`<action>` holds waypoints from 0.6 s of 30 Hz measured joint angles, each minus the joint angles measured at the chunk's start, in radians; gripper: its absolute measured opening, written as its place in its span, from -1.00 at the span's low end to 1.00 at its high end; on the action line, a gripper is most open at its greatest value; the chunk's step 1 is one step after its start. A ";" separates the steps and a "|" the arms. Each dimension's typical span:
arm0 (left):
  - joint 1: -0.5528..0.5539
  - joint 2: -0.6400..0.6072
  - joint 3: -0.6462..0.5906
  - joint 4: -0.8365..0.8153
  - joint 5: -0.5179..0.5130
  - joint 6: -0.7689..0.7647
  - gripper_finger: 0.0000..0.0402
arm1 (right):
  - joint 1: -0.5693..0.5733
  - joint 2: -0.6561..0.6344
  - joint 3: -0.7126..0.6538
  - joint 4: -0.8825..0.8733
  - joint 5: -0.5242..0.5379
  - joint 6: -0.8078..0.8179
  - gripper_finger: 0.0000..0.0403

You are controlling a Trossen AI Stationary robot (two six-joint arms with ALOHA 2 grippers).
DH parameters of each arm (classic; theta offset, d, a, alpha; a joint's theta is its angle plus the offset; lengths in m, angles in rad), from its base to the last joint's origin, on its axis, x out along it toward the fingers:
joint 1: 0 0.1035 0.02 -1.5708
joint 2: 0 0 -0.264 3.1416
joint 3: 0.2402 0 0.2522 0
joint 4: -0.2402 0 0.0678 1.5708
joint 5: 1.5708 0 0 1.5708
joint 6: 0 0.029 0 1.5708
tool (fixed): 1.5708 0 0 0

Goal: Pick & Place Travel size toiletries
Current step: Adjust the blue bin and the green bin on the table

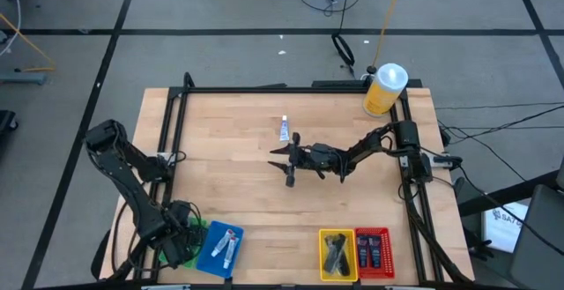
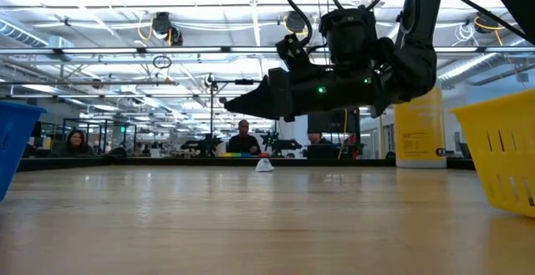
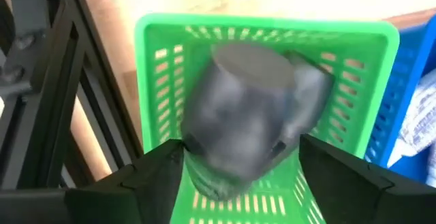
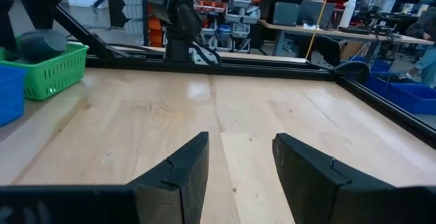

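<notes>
Over the green basket (image 3: 266, 37) at the near left corner of the table (image 1: 238, 175) I have the left gripper (image 3: 238, 166). Its fingers (image 3: 153, 176) stand apart, and a dark grey bottle (image 3: 238, 125) sits between and just past them, blurred, inside the basket's walls. I cannot tell whether the fingers touch it. A second grey bottle (image 3: 313, 84) lies just behind it in the same basket.

High view: the left gripper (image 1: 181, 237) covers most of the green basket (image 1: 198, 228), so the bottles do not show there. The blue basket (image 1: 220, 248) beside it holds white tubes (image 1: 227, 244). Farther right, the yellow basket (image 1: 337, 253) holds dark items and the red basket (image 1: 374, 251) holds dark sticks. One white-and-blue tube (image 1: 284, 129) lies alone mid-table.

The right gripper (image 1: 284, 159) hangs over the middle of the table, near that lone tube but apart from it. Right wrist view: its fingers (image 4: 174, 176) are parted with only bare wood between them, nothing held. Far off to one side it shows the green basket (image 4: 48, 71) with a grey bottle top (image 4: 41, 45).

Low view: the right arm is above the table and the lone tube (image 2: 264, 165) is small beyond it. This view shows people seated in the room behind.
</notes>
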 joint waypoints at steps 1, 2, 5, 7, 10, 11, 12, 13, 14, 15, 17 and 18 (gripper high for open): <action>0.002 -0.002 0.000 0.011 0.002 0.002 0.45 | 0.000 0.000 0.000 0.000 0.000 0.000 -0.23; 0.006 -0.005 0.002 0.012 0.002 0.009 0.48 | 0.000 0.000 0.000 0.000 0.000 0.000 -0.23; 0.016 -0.013 0.012 0.016 -0.010 0.020 0.50 | 0.000 0.000 0.000 0.000 0.000 0.000 -0.23; 0.025 -0.019 0.013 0.017 -0.003 0.027 0.50 | 0.001 0.000 0.000 0.000 0.000 0.000 -0.23; 0.041 -0.019 0.013 0.017 -0.003 0.078 0.46 | 0.003 0.000 0.000 0.000 0.000 0.000 -0.23; 0.042 -0.019 0.013 0.019 -0.028 0.100 0.43 | 0.004 0.000 0.000 0.000 0.000 0.000 -0.23; 0.045 -0.018 0.013 0.022 -0.061 0.123 0.40 | 0.004 0.000 0.000 0.000 0.000 0.000 -0.23; 0.051 -0.018 0.013 0.024 -0.089 0.139 0.36 | 0.004 0.000 0.000 0.000 0.000 0.000 -0.23; 0.057 -0.018 0.013 0.024 -0.105 0.143 0.32 | 0.004 0.000 0.000 0.000 0.000 0.000 -0.23; 0.064 -0.018 0.013 0.025 -0.110 0.138 0.28 | 0.004 0.000 0.000 0.000 0.000 0.000 -0.23; 0.073 -0.018 0.013 0.023 -0.109 0.115 0.19 | 0.005 0.000 0.000 0.000 0.000 0.000 -0.23; 0.074 -0.017 0.013 0.023 -0.106 0.106 0.13 | 0.006 0.000 0.000 0.000 0.000 0.000 -0.23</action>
